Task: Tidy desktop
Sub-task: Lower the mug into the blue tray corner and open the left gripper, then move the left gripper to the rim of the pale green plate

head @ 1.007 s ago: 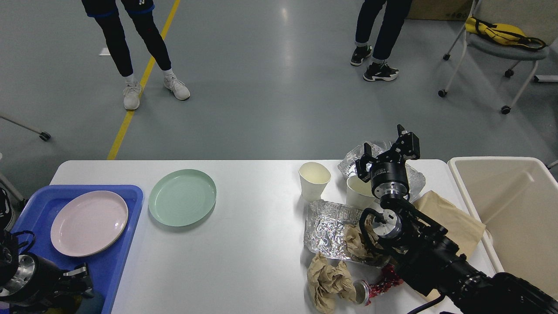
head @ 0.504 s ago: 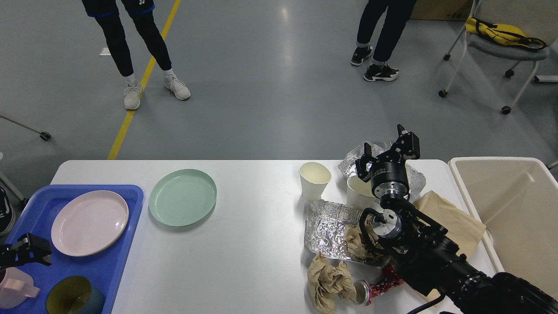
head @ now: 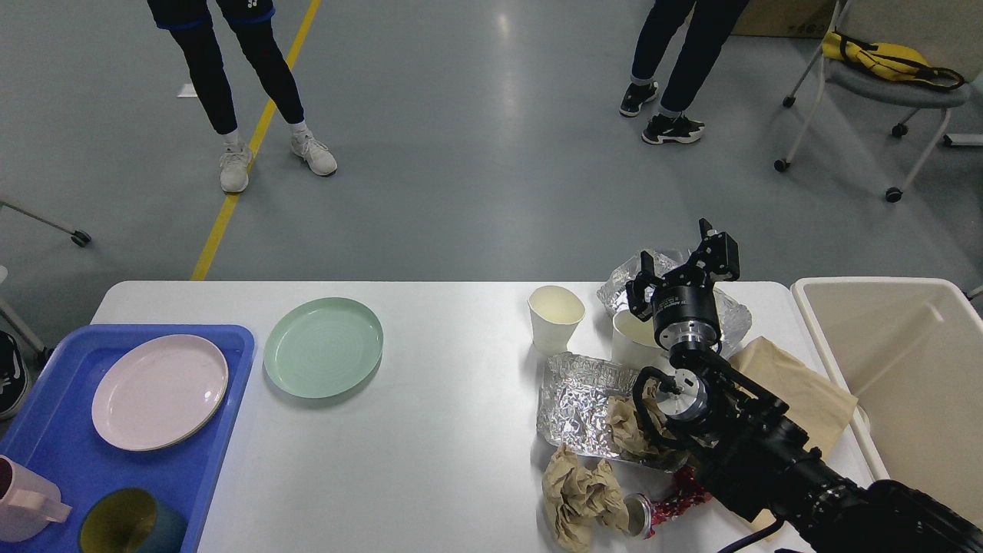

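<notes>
A blue tray (head: pixel 223 384) sits at the left end of the worktop (head: pixel 430 430), the wide white surface that fills the lower half of the view. On the tray lie a pink plate (head: pixel 160 391), a pink mug (head: pixel 23 499) and a dark green cup (head: pixel 127 526), the last two at the near edge. Just right of the tray, a green plate (head: pixel 323 347) rests on the bare worktop. The left arm is out of sight.

Well to the right stands a paper cup (head: pixel 556 317), with a second cup (head: pixel 634 338) beside it, partly behind the right arm. In front of them lies a foil tray (head: pixel 580 395) holding crumpled brown paper (head: pixel 626 425); another paper wad (head: pixel 580 491) and a crushed red can (head: pixel 660 507) lie nearer. Crumpled foil (head: pixel 729 311) sits at the far edge, and a flat brown bag (head: pixel 795 388) lies toward the right end.

The right gripper (head: pixel 682 257) hangs above the second cup and the foil, its fingers spread apart and grasping nothing. A beige bin (head: pixel 883 346) stands against the worktop's right end.
</notes>
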